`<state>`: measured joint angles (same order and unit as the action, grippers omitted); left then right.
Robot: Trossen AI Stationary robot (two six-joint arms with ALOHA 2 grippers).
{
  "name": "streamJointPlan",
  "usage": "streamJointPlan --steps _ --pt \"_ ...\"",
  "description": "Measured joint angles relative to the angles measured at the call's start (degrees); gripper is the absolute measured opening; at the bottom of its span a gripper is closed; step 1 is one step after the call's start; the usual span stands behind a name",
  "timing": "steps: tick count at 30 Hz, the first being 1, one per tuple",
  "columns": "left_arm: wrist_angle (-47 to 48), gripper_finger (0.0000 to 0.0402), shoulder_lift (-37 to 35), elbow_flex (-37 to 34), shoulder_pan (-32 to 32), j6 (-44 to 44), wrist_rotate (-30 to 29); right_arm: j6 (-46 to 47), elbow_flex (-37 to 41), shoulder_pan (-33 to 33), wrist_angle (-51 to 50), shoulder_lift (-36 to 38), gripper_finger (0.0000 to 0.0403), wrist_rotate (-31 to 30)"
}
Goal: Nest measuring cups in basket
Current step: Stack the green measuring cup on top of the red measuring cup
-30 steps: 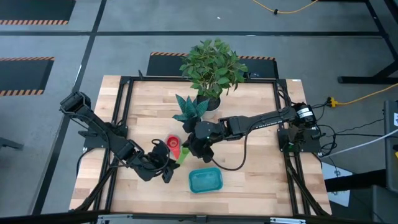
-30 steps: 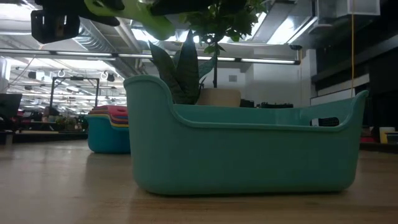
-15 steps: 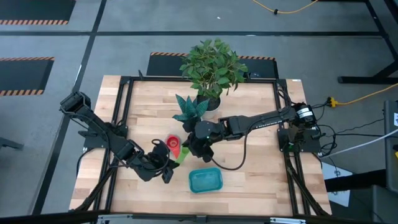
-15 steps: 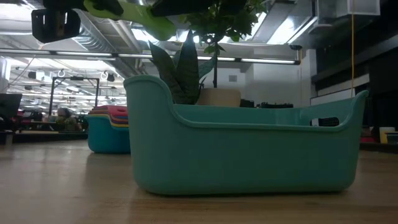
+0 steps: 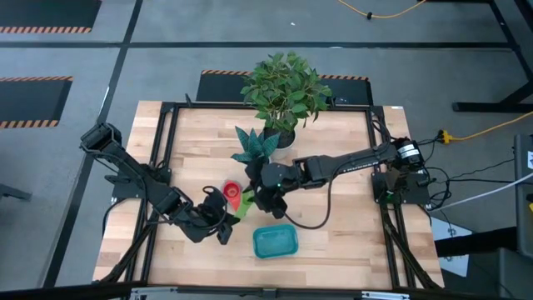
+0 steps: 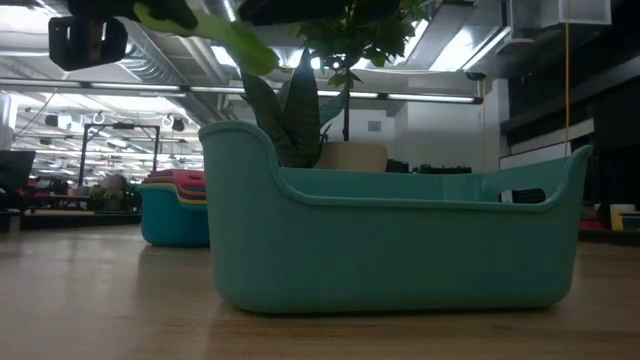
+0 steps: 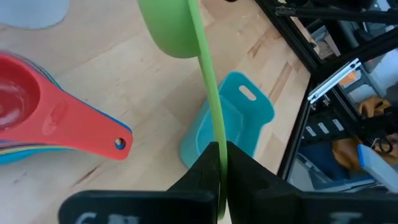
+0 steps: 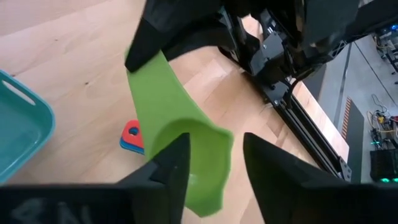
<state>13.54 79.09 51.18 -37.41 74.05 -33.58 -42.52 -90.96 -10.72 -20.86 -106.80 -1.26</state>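
High view shows you both arms meeting over the middle of the bench (image 5: 333,167), nearer its front edge than the back. Your left end effector (image 5: 226,223) is clamped shut on the flat handle of the green measuring cup (image 7: 186,37); the left wrist view shows the handle pinched edge-on between the 2 dark fingers (image 7: 245,177), with the bowl at the far end. Your right end effector (image 8: 214,165) sits at that bowl, and the right wrist view shows its 2 fingers (image 8: 168,171) spread apart on either side of the green cup, so it is open and not gripping.

You can see the stack of measuring cups (image 5: 232,193) lying on the bench just behind the left end effector's fingers and left of the right one, red one on top, with blue edges showing beneath it. The basket (image 5: 275,242) stands near the front edge, just right of centre. In the low view it fills the foreground, with the stack well behind it to the left.

2 potted plants (image 5: 279,100) stand toward the back edge of the bench.
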Motion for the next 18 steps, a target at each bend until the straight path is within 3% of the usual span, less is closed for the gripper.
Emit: streamJointPlan --steps 7,18 --pt "0.4 0.0002 0.0 0.0 -0.7 4.9 0.7 0.2 0.0 0.0 -6.2 3.6 0.0169 -0.3" --pt "-1.6 0.0002 4.7 0.0 -6.2 19.9 -3.0 7.7 0.7 0.0 -28.4 13.0 0.0169 -0.5"
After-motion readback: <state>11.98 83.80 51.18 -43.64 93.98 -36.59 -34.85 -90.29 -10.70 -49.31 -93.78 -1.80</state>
